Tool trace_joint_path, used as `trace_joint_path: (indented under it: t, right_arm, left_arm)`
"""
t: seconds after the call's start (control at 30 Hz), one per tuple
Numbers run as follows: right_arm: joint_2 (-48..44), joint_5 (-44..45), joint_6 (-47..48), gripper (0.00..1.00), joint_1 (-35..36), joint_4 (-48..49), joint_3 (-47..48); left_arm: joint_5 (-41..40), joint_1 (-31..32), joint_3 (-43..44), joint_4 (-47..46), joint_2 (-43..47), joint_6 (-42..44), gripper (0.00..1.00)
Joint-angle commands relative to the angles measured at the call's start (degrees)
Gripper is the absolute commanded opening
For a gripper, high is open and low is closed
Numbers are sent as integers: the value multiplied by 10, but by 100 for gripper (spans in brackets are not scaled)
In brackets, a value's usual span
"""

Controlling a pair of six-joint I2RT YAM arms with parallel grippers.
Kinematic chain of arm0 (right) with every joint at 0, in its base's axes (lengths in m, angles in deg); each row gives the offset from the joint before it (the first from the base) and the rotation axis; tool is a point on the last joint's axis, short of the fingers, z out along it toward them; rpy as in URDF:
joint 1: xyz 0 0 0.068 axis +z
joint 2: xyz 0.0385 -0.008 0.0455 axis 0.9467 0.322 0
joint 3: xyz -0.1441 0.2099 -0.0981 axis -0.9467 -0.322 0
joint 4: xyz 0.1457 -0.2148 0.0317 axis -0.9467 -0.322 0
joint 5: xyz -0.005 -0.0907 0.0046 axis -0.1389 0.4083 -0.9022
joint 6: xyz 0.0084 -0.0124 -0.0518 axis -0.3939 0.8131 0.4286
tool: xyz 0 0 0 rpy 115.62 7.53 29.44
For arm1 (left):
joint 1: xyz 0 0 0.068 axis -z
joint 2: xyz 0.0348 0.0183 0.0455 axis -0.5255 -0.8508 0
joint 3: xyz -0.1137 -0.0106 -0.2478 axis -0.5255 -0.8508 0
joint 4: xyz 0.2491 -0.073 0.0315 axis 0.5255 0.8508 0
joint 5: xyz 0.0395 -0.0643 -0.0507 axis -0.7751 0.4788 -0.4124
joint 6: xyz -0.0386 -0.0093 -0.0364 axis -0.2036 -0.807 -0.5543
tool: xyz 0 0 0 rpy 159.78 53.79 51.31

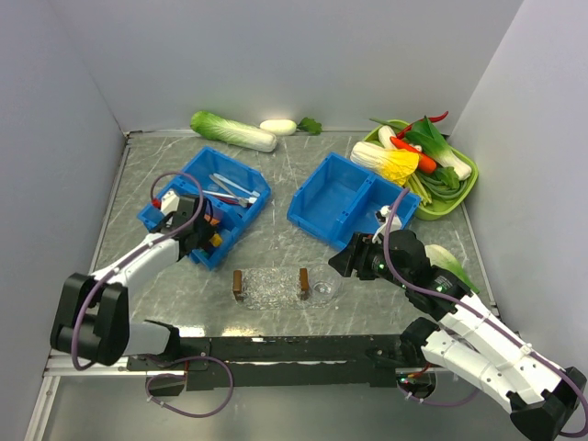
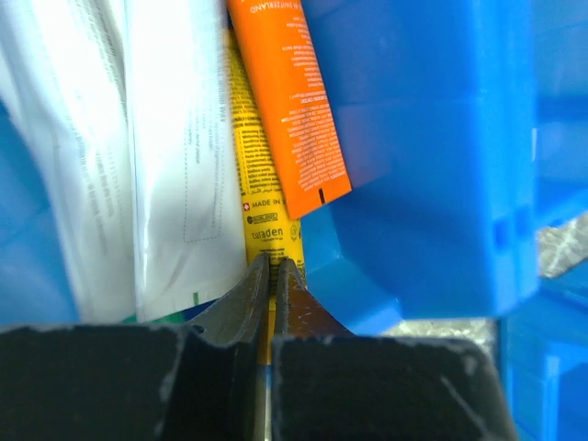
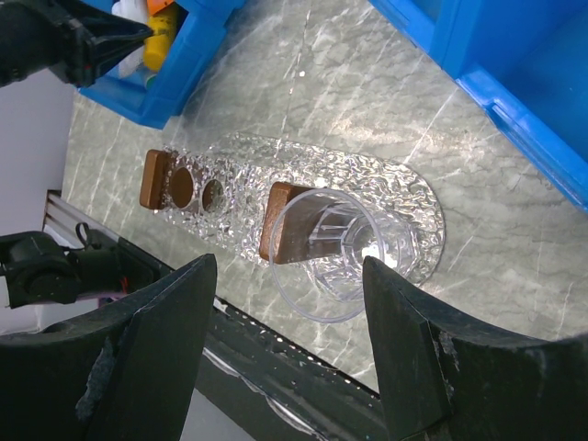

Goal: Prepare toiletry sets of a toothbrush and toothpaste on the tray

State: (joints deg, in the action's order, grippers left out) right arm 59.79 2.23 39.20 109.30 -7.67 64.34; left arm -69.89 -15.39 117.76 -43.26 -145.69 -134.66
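Note:
The clear bumpy tray (image 1: 271,288) lies near the table's front edge, with a brown wooden block at its left end and another partway along. A clear cup (image 3: 326,253) stands upright at the tray's (image 3: 230,175) right end. My right gripper (image 3: 287,265) hovers over that cup, jaws wide apart and holding nothing. Pale toothbrushes (image 1: 231,190) rest in the back part of the left blue bin (image 1: 184,179). My left gripper (image 2: 271,262) is down in that bin's front part, shut on a yellow toothpaste tube (image 2: 262,184). An orange tube (image 2: 289,101) and white tubes (image 2: 165,156) lie beside it.
A second blue bin (image 1: 344,197) stands right of centre. A green tray of vegetables (image 1: 464,175) sits at the back right, and a cabbage (image 1: 234,131) lies along the back wall. The blue bin wall (image 2: 432,165) is close on the left gripper's right.

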Motion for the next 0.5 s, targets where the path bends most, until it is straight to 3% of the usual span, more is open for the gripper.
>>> trace_joint_path:
  t: [0.0, 0.47]
  right_arm:
    - [-7, 0, -3, 72, -3, 7, 0]
    - [4, -7, -7, 72, -2, 12, 10]
  left_arm:
    - [9, 3, 20, 39, 46, 11, 1]
    - [21, 3, 17, 79, 139, 39, 1]
